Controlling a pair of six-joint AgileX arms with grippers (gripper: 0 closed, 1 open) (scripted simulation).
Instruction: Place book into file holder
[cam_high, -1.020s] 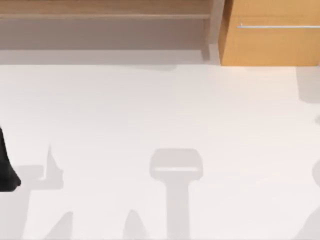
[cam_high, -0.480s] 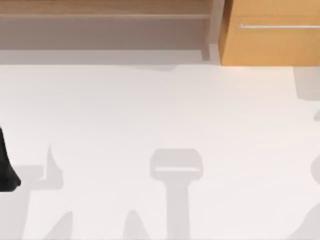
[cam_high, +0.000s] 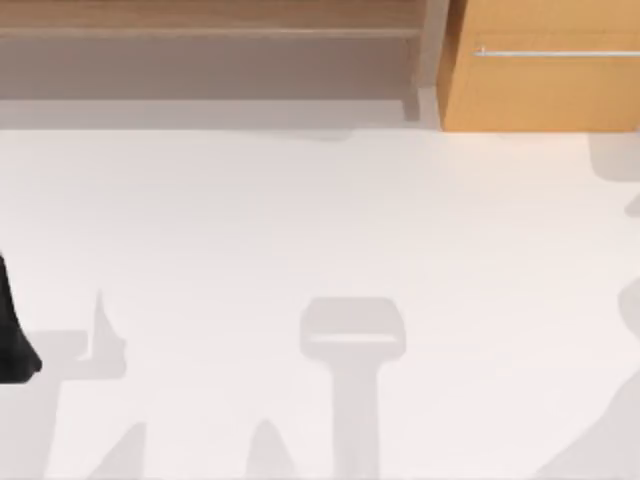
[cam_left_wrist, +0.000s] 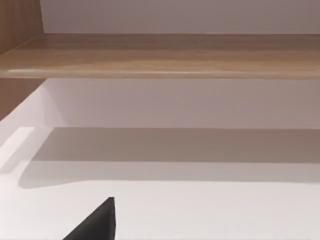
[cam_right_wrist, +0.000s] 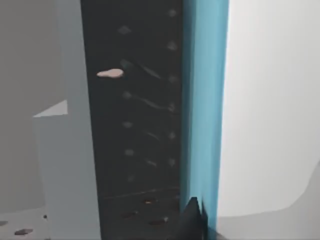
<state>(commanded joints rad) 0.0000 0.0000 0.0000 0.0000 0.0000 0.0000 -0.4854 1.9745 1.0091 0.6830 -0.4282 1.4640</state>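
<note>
The book (cam_right_wrist: 205, 100) shows its light blue edge upright and close in the right wrist view. My right gripper (cam_right_wrist: 194, 220) is shut on it, with one dark fingertip against that edge. Right beside the book stands the file holder (cam_right_wrist: 135, 125), a dark wall dotted with holes and a pale grey-blue upright panel (cam_right_wrist: 75, 160). My left arm (cam_high: 14, 330) is parked at the table's left edge. A dark part of my left gripper (cam_left_wrist: 97, 225) hangs over the white table in front of the shelf.
A low wooden shelf (cam_high: 210, 30) runs along the back of the table. A wooden cabinet (cam_high: 545, 90) with a metal handle stands at the back right. Arm shadows lie on the white table (cam_high: 300, 220).
The shadows at the table's right edge have shifted: the upper one slid up and right, and the lower one grew. My left arm has not moved.
</note>
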